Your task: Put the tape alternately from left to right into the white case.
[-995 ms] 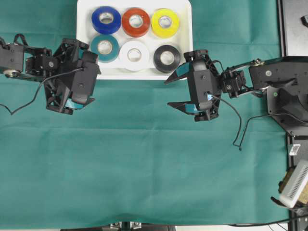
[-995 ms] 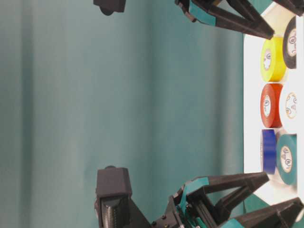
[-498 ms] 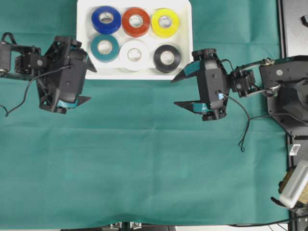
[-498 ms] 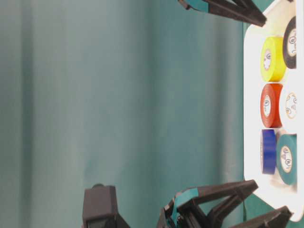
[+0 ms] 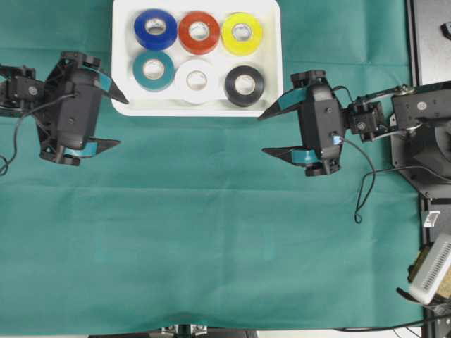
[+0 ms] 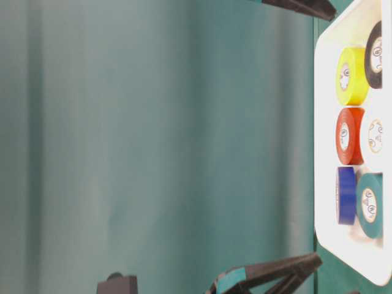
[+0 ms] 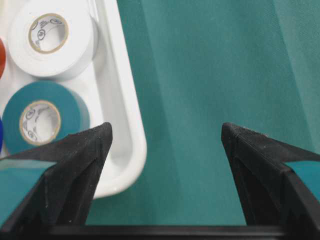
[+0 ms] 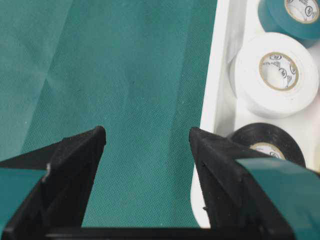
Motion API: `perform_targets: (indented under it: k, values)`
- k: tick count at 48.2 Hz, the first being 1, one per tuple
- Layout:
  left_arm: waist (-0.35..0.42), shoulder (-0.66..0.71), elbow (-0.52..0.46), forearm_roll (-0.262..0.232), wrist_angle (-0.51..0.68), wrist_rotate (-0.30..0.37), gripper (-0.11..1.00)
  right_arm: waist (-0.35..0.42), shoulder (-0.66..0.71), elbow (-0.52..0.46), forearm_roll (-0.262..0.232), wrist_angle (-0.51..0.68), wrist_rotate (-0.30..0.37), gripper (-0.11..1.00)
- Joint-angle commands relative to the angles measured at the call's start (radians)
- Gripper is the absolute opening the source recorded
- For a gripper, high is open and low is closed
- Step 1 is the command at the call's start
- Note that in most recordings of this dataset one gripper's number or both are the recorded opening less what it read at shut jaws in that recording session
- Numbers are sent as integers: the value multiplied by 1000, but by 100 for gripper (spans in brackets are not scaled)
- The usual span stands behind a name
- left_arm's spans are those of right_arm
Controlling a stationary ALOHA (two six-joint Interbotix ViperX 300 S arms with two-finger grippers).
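The white case (image 5: pixel 124 105) sits at the top middle of the cloth. Blue (image 5: pixel 156 29), red (image 5: pixel 199 32) and yellow (image 5: pixel 242 33) tape fill its far row. Teal (image 5: pixel 153 70), white (image 5: pixel 196 80) and black (image 5: pixel 244 85) tape fill the near row. My left gripper (image 5: pixel 121 122) hangs open and holds nothing, just off the case's left front corner (image 7: pixel 131 165). My right gripper (image 5: pixel 262 134) is open too, beside the right front corner, with only cloth between its fingers (image 8: pixel 75 165). The table-level view shows the case rim (image 6: pixel 318 122) and all the rolls inside it.
Green cloth (image 5: pixel 211 232) covers the table. A black stand (image 5: pixel 430 42) and the right arm's base (image 5: pixel 423 134) line the right edge, with a white ridged device (image 5: pixel 431 271) at the lower right. A black cable (image 5: pixel 363 190) loops down from the right arm.
Both arms have drawn back from the case, the left one toward the left, the right one toward the right. Both grippers stayed open and the rolls did not move.
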Motion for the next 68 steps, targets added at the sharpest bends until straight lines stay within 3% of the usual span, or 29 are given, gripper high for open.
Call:
perform_targets:
  k: [1,20,35,68]
  values:
    - [-3,-34,3,-2,-15,-3,44,2,-26,3,2,-8,2,72]
    - [-3,-126,91,-2,-84,-6,44,2,-97,52,0,-8,2,72]
    - [-2,-241,189,-3,-152,-64,44,2,-173,107,2,-8,2,73]
    - [-3,-505,344,-3,-175,-89,44,-6,-512,273,0,-3,2,72]
